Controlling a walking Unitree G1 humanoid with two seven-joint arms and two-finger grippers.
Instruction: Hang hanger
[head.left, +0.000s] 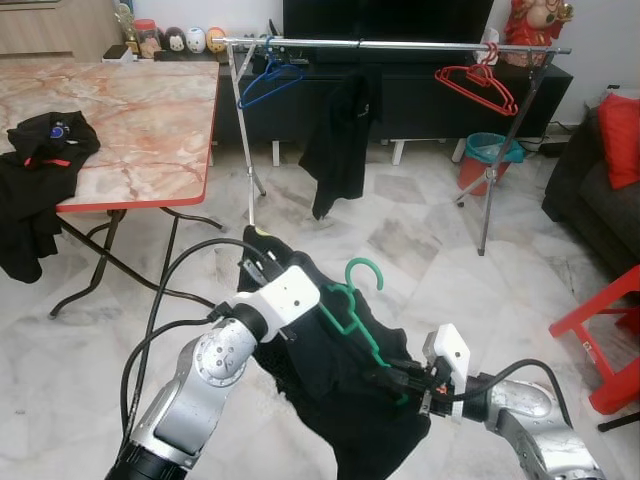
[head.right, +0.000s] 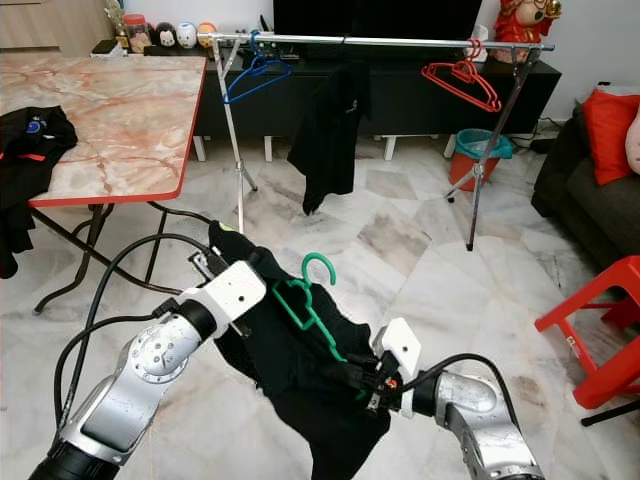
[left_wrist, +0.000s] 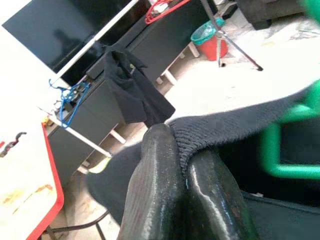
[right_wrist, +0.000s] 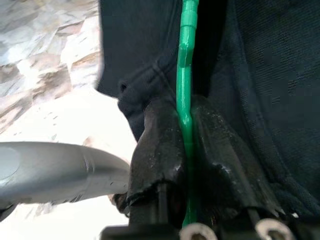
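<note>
A green hanger (head.left: 352, 308) carries a black garment (head.left: 330, 380) in front of me, hook pointing up. My right gripper (head.left: 392, 376) is shut on the hanger's green bar (right_wrist: 184, 120), low on its right side. My left gripper (head.left: 262, 262) is shut on the garment's ribbed edge (left_wrist: 225, 125) at the left. Across the room stands a metal clothes rail (head.left: 390, 44) with a blue hanger (head.left: 268, 78), a hanging black shirt (head.left: 342, 138) and red hangers (head.left: 478, 84).
A marble-top folding table (head.left: 120, 130) with black clothes (head.left: 40, 150) stands at the left. A red stool (head.left: 605, 335) and a dark sofa (head.left: 600, 190) sit at the right. A red bin with a teal liner (head.left: 490, 150) stands by the rail's right leg.
</note>
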